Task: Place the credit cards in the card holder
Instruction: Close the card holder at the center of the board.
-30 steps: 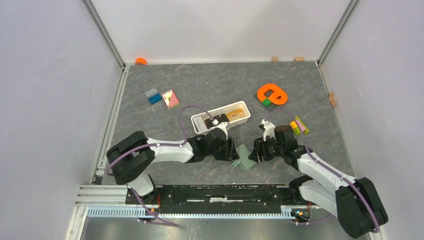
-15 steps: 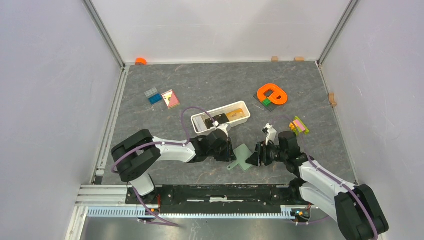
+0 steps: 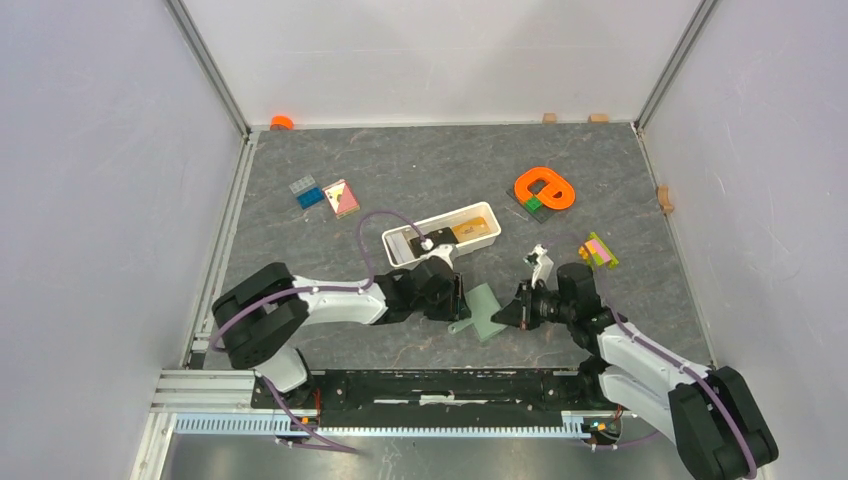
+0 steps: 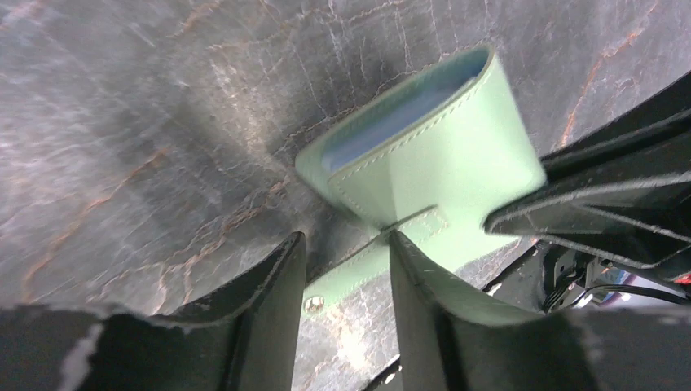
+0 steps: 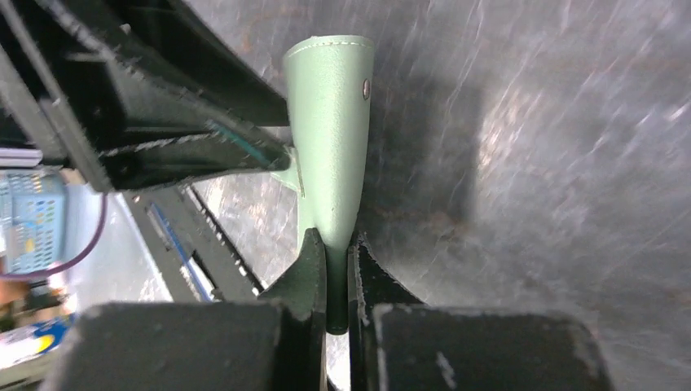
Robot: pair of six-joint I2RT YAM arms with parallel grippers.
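Observation:
The sage-green card holder [image 3: 484, 311] lies between my two grippers near the front of the table, its pale blue inside showing in the left wrist view [image 4: 440, 171]. My right gripper [image 5: 334, 242] is shut on one edge of the card holder [image 5: 330, 122] and holds it tilted up. My left gripper [image 4: 346, 239] is open, with the snap strap [image 4: 342, 281] lying loose between its fingers. The credit cards rest in the white tray [image 3: 487, 212]: a black one [image 3: 405, 243] and a tan one [image 3: 470, 232].
An orange ring-shaped piece [image 3: 545, 187] lies at the back right, and coloured blocks [image 3: 598, 250] sit just behind the right arm. Blue blocks [image 3: 307, 190] and a pink card [image 3: 342, 197] lie at the back left. Enclosure walls stand all round.
My right gripper has closed on the card holder's edge. The card holder has shifted slightly left and up between the grippers. My left jaws narrowed and then parted a little.

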